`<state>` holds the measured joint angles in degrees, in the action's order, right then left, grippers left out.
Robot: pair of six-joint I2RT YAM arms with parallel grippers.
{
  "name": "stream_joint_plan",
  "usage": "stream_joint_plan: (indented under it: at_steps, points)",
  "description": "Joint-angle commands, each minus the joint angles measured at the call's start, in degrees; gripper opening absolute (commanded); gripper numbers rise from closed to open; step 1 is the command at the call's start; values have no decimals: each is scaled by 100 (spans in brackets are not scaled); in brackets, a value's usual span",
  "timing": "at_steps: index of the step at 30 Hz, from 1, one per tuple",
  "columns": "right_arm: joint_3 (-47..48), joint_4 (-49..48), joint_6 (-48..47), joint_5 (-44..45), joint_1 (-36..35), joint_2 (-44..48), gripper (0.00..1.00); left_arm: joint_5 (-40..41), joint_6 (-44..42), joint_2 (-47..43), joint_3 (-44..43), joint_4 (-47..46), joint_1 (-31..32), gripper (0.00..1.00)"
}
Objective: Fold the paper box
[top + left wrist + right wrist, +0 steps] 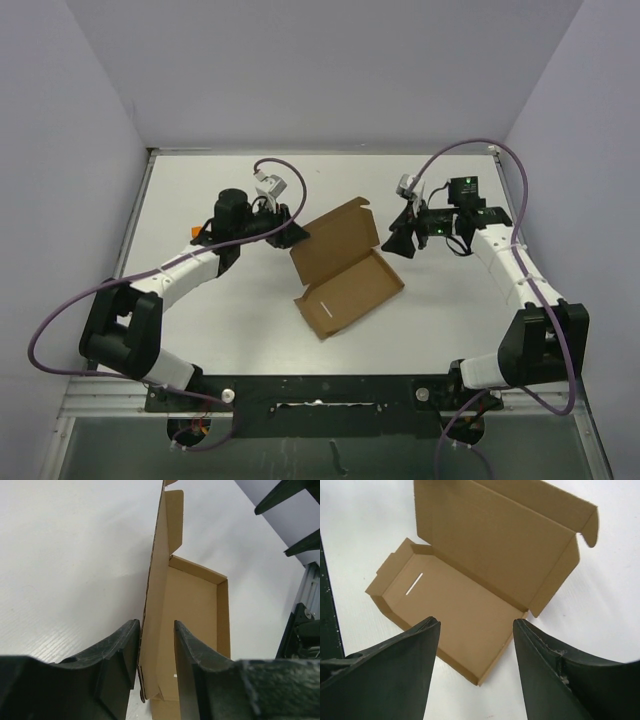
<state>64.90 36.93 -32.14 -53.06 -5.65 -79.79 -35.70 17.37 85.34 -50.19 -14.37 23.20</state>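
I judge the paper box light and floppy, best pinched at its upright lid, which stands between the jaws of my narrowly open left gripper; my right gripper gapes wide and empty.

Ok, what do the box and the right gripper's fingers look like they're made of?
Paper box: thin brown cardboard, matte, going by its crisp fold lines and cut slit. Fingers of the right gripper: dark, dull, finely textured, likely moulded plastic or rubber-faced; the look leaves that open.
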Motion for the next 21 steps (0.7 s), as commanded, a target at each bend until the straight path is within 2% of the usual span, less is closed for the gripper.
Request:
stream_joint_plan:
  at_steps: [1, 9, 13, 15, 21]
  points:
    - [-264, -359, 68, -665, 96, 49, 61, 407, -182, -343, -74, 44, 0, 35]
    - [-633, -696, 234, -888, 324, 198, 63, 1170, 21, -1383, 648, -63, -151, 45]
    - [-812, -969, 410, -894, 468, 314, 65, 1353, 171, -1951, 1091, -67, -485, 58]
    - [-874, -1045, 465, -868, 506, 361, 65, 1246, 271, -2148, 1131, 83, -789, 64]
    - [-901, -1069, 478, -880, 526, 325, 65, 205, 722, -1924, 687, 856, -2009, 66]
